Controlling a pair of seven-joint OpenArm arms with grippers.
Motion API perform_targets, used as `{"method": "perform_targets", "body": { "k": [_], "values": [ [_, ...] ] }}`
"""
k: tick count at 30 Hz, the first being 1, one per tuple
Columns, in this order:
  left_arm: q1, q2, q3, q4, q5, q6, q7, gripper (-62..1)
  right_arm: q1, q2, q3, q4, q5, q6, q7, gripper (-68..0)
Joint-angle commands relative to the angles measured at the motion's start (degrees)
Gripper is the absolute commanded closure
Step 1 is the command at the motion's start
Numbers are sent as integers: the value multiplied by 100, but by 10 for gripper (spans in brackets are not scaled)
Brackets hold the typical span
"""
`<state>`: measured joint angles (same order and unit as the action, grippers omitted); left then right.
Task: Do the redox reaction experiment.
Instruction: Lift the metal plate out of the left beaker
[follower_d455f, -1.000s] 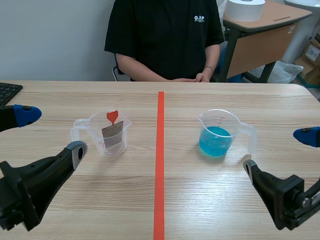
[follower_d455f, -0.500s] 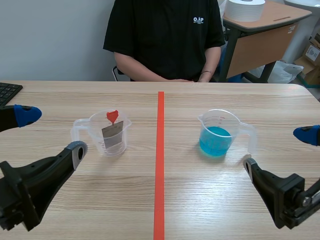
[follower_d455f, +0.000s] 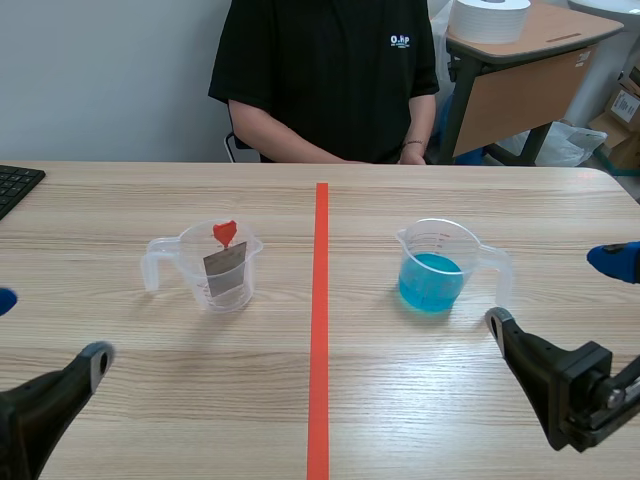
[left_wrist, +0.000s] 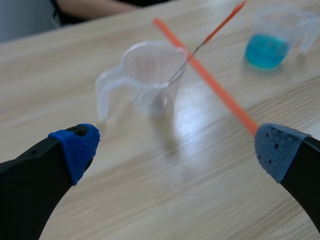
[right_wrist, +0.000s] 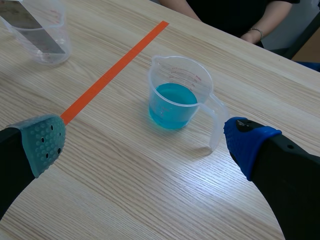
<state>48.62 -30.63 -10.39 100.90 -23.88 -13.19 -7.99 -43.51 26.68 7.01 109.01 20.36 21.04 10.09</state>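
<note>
A clear plastic measuring jug of bright blue liquid (follower_d455f: 435, 265) stands upright on the pale wood-grain tabletop (follower_d455f: 400, 400). It is at 3 o'clock from the middle of the orange-red tape line, with its handle also turned to 3 o'clock. Across the line, at 9 o'clock, a second clear plastic measuring jug (follower_d455f: 190, 270) stands upright with its handle at 9 o'clock. A flat grey metal strip (follower_d455f: 225, 272) leans inside it, topped by a small red heart-shaped piece (follower_d455f: 225, 233) that rises above the rim. The right pincer (follower_d455f: 552, 292) hangs at the blue jug's 4 o'clock, fingers spread wide with nothing between them. From its own camera the blue jug sits at 12 o'clock, just ahead of the gap and touching neither pad, with the strip jug far off at 10 o'clock. The left pincer (left_wrist: 177, 150) is low at the scene's 8 o'clock, likewise gaping wide and empty. From its own camera the strip jug lies ahead at about 11 o'clock, well apart from both pads, and the blue jug is farther off at 1 o'clock. A person in a black T-shirt (follower_d455f: 325, 80) sits at the tabletop's 12 o'clock edge. A black keyboard (follower_d455f: 15, 185) shows at the 9 o'clock edge, and a white paper roll (follower_d455f: 488, 18) rests on a brown side desk (follower_d455f: 540, 60) at 1 o'clock.
</note>
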Motion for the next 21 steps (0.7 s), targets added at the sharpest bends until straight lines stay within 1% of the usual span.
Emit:
{"method": "perform_targets", "body": {
  "k": [1,5,8,10,12,15,21],
  "values": [
    [186,9,-107,-138,-31,90,-105,-623,66,33,-4,116,57,2,79,-679],
    [579,11,-258,-699,-33,339,-129,-623,66,33,-4,116,55,2,79,-679],
    [833,13,-297,-1158,-37,444,-175,-623,66,50,-4,116,-35,7,83,-679],
    [955,50,-297,-1458,-59,452,-170,-623,83,50,-4,116,-98,7,103,-679],
    [997,192,-297,-1738,-55,457,-164,-623,118,72,-11,116,-116,15,111,-679],
    [997,466,-297,-2173,-50,496,-166,-623,190,164,-39,118,-166,109,177,-679],
    [994,1008,-297,-2769,-35,494,-166,-623,468,592,-337,118,-205,136,328,-679]
  ]
}}
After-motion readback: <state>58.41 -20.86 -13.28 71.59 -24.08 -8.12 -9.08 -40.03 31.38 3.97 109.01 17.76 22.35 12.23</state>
